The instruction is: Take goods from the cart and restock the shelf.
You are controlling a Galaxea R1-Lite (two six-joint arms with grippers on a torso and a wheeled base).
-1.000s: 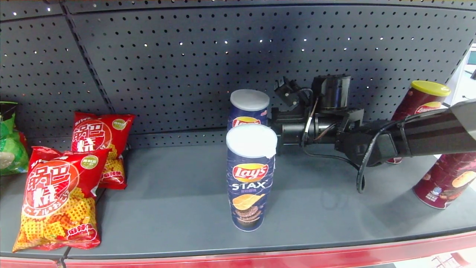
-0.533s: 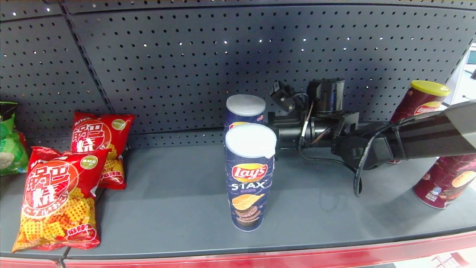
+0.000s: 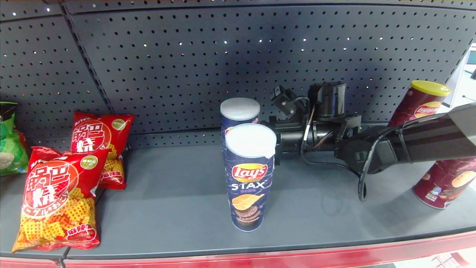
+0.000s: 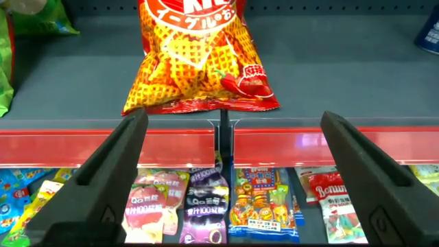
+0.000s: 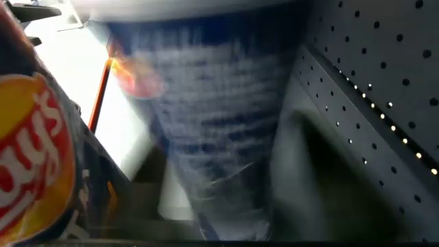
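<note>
Nearest, the left tool point(image 4: 233, 118) hangs in front of the shelf's red lip point(image 4: 171, 147). Its two black fingers point(image 4: 110, 178) are spread wide with nothing between them. The left wrist view also takes in the tier under that lip, stocked with candy packets point(image 4: 206, 206). Just past the lip, the near bag point(image 4: 199, 55), red with a waffle print, lies on the grey shelf point(image 3: 171, 208).

In the head view the front can point(image 3: 250, 175), blue with a white lid, stands upright near the middle of the shelf. The near bag lies at its 9 o'clock, close to the lip. The far bag point(image 3: 102, 145) sits behind that one toward the pegboard point(image 3: 167, 67), and a green bag point(image 3: 10, 149) lies farther out at 9 o'clock. At 3 o'clock stands a red can point(image 3: 446, 182), and a second red can with a yellow lid point(image 3: 422, 98) stands at 2 o'clock near the pegboard.

The rear can point(image 3: 238, 111) stands just behind the front can at 12 o'clock, its lower part hidden. The right arm comes in from 3 o'clock, and the right tool point(image 3: 274, 134) is opening at the rear can's side. The head view hides the fingers behind the front can. The right wrist view shows the rear can very close and blurred, with the front can's logo beside it and the pegboard just beyond. Whether the rear can's base touches the shelf cannot be told.
</note>
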